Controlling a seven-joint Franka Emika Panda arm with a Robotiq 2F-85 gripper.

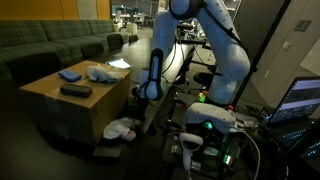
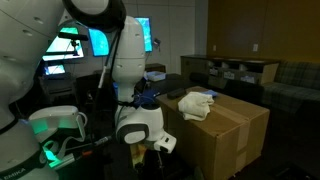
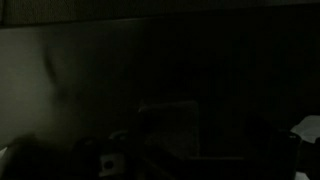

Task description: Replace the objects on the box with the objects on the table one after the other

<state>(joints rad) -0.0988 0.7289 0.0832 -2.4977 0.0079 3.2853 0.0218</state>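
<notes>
A cardboard box (image 1: 70, 105) stands in both exterior views (image 2: 235, 135). On its top lie a blue cloth (image 1: 69, 75), a crumpled white cloth (image 1: 100, 72) and a flat black object (image 1: 75, 90). The white cloth also shows in an exterior view (image 2: 197, 104), with something blue (image 2: 150, 100) behind it. Another white cloth (image 1: 120, 128) lies low beside the box's front corner. My gripper (image 1: 143, 100) hangs low beside the box, above that cloth; it also shows in an exterior view (image 2: 150, 148). Its jaws are too dark to read. The wrist view is almost black.
A green sofa (image 1: 50, 45) runs behind the box. A stand with green lights and cables (image 1: 210, 125) is close to the arm's base. Monitors (image 2: 100, 42) glow behind the arm. A shelf with boxes (image 2: 235, 68) stands at the back.
</notes>
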